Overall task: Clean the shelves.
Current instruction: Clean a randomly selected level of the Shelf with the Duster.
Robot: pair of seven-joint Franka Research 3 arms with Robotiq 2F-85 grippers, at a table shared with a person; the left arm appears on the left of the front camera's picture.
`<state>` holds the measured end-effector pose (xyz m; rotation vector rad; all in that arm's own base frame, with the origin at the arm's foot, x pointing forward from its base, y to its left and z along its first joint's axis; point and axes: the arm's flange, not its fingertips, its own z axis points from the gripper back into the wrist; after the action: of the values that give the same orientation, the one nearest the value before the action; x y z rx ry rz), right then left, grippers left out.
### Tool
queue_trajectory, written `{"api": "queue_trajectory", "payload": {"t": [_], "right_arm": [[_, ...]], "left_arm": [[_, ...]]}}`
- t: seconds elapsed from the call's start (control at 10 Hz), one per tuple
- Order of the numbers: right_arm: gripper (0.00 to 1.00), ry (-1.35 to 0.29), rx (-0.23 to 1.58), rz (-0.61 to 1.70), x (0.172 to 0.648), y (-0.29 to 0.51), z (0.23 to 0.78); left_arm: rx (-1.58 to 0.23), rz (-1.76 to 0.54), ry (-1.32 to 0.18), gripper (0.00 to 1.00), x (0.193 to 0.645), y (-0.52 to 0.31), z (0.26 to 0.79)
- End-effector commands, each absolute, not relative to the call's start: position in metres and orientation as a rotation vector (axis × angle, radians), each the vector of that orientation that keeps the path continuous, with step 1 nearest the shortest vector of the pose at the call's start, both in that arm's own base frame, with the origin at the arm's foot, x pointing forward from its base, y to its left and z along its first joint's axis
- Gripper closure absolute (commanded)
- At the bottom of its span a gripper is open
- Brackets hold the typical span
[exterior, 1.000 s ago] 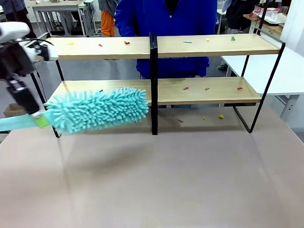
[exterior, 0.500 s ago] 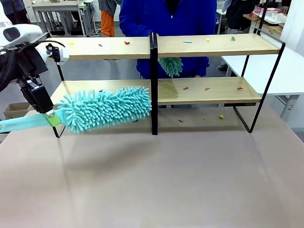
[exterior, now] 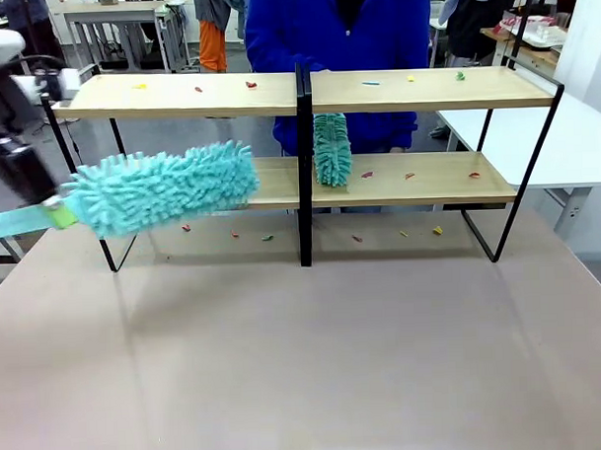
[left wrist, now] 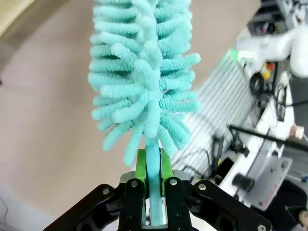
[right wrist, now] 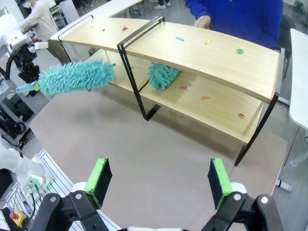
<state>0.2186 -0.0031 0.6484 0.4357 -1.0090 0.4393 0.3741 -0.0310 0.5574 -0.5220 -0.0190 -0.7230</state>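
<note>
Pale wood in a thin black frame: that's the shelves (exterior: 437,186), standing across the far part of the brownish table (exterior: 305,363), with a person in a blue top (exterior: 343,26) right behind them.

Progress-wise I'd call it early days. The left half of the lower board (exterior: 279,181) still has small scraps on it, as far as I can see it, and a scatter of little coloured scraps (exterior: 267,237) lies on the table under the shelves. The right half of that board has red bits (exterior: 409,176) on it. The top board (exterior: 178,96) has coloured crumbs (exterior: 250,85) along its whole length, so it looks untouched to me.

A small teal duster (exterior: 331,150) stands upright on the lower board just right of the black centre post (exterior: 306,205). Its handle is hidden, so I'm only guessing it's the person's.

Now the claws. The left gripper (left wrist: 153,166) is clenched tight on the flat teal handle (left wrist: 152,144) of a big fluffy duster (exterior: 161,187), with its green pads (left wrist: 140,163) pinching it from both sides. That duster's head hangs in front of the left half of the shelves, about level with the lower board. I can't tell if it's touching the wood. The right gripper (right wrist: 159,180) is spread wide with nothing between its pads. It hovers over the near side of the table, well apart from the shelves.
</note>
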Motion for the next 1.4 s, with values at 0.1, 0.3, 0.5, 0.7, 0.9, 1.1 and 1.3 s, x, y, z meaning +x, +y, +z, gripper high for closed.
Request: {"api": "queue_trajectory", "payload": {"t": [0.1,0.3,0.5,0.7,0.9,1.1,1.3], "right_arm": [[0.0,-1.008,0.437,0.439,0.218,-0.004,0.649],[0.0,-1.008,0.437,0.439,0.218,-0.004,0.649],[0.0,-1.008,0.437,0.439,0.218,-0.004,0.649],[0.0,-1.008,0.437,0.439,0.218,-0.004,0.649],[0.0,-1.008,0.437,0.439,0.218,-0.004,0.649],[0.0,-1.008,0.437,0.439,0.218,-0.004,0.649],[0.0,-1.008,0.437,0.439,0.218,-0.004,0.649]], "left_arm": [[-0.418,-0.887,0.072,0.87,0.294,0.059,0.572],[-0.445,-0.729,-0.031,0.87,0.259,0.113,0.574],[-0.497,-0.702,-0.073,0.87,0.259,0.118,0.569],[-0.519,-0.674,-0.007,0.87,0.29,0.08,0.564],[-0.518,-0.726,0.061,0.87,0.318,0.032,0.559],[-0.486,-0.691,0.05,0.87,0.345,-0.022,0.56],[-0.423,-0.641,-0.018,0.87,0.36,-0.072,0.561]]}}
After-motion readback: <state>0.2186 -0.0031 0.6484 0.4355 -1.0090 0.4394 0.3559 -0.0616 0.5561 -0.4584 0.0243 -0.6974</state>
